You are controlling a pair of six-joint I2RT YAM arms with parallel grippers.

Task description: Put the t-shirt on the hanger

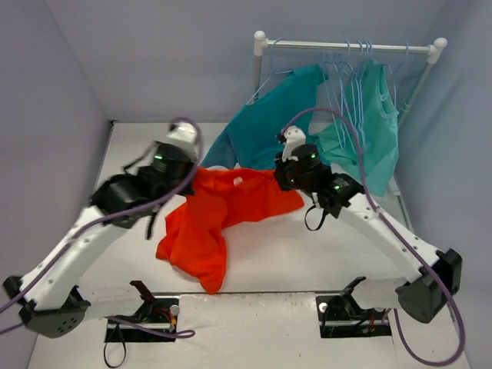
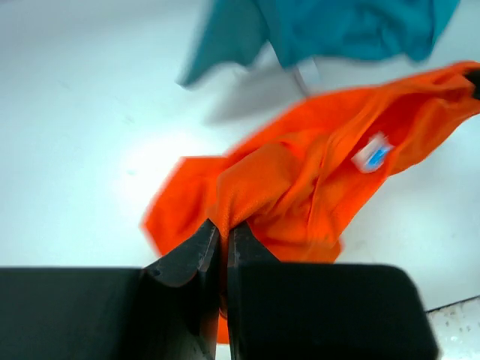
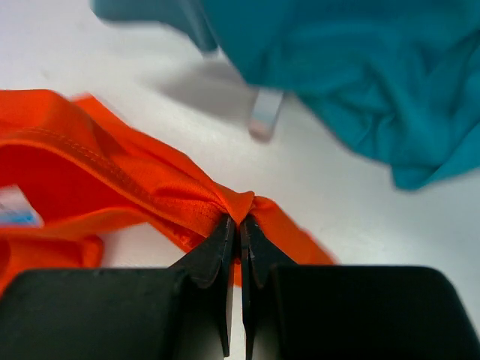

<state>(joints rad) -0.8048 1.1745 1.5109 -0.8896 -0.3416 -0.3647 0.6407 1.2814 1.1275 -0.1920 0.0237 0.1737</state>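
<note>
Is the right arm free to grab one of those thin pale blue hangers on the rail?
Probably not yet: its tool is shut on the bright orange-red fabric t-shirt, and the hangers hang behind, among teal garments.

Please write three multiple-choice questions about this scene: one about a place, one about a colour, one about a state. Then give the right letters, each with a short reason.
1. Where does the teal shirt hang?
A. from the rack at the back right
B. over the left arm
C. at the near table edge

2. What colour is the t-shirt?
A. yellow
B. orange-red
C. black

3. How is the left pincer?
A. open and empty
B. shut on the t-shirt
C. shut on a hanger

Answers:
1 A: in the top view its upper part reaches the rail.
2 B: every view shows it orange-red.
3 B: the left wrist view shows orange fabric pinched between closed fingers.
</note>
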